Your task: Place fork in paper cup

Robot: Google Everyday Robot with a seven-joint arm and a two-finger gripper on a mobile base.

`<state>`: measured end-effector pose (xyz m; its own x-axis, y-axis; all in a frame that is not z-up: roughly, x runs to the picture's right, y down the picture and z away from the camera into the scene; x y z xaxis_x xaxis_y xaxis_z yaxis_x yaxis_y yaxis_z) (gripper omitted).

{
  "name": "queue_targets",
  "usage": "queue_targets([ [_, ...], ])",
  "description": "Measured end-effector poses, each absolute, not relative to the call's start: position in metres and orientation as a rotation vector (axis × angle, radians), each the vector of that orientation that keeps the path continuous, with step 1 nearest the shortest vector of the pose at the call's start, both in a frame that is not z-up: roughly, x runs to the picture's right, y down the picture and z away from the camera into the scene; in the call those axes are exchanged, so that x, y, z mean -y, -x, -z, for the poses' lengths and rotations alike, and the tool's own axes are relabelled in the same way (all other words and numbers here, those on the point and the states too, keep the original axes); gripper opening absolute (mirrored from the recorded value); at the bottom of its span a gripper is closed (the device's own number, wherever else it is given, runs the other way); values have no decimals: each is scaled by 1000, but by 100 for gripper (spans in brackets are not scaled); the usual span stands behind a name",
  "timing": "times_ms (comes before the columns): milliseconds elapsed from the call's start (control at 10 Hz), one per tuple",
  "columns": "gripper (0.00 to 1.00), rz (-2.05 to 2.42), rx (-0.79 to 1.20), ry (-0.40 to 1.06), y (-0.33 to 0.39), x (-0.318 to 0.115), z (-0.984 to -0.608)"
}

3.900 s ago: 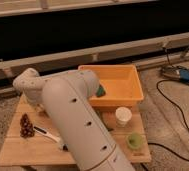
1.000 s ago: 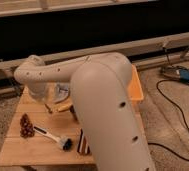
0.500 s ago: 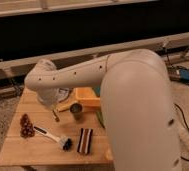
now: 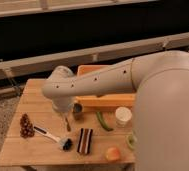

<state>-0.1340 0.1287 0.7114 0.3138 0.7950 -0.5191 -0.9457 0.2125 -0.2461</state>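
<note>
A slim silvery piece is in the air above the wooden table (image 4: 38, 97), just below my gripper. My gripper (image 4: 64, 109) hangs at the end of the big white arm, above the table, next to the small dark metal cup (image 4: 78, 111). The white paper cup (image 4: 123, 116) stands upright to the right, in front of the orange bin. I cannot tell whether the gripper touches the fork.
An orange bin (image 4: 105, 101) sits at the back. A green pepper (image 4: 103, 121), a white-handled brush (image 4: 50, 135), a pine cone (image 4: 25, 125), a dark striped block (image 4: 84, 140), a peach-coloured fruit (image 4: 113, 153) and a green cup lie around.
The arm has swung right and stretched across the view, uncovering the right side of the table. The gripper has moved up and to the right, near the dark cup.
</note>
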Motion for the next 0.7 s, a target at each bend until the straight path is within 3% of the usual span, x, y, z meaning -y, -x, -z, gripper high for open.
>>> queue_targets([
  [700,0,-1344,-333,513,43,-130,-684],
])
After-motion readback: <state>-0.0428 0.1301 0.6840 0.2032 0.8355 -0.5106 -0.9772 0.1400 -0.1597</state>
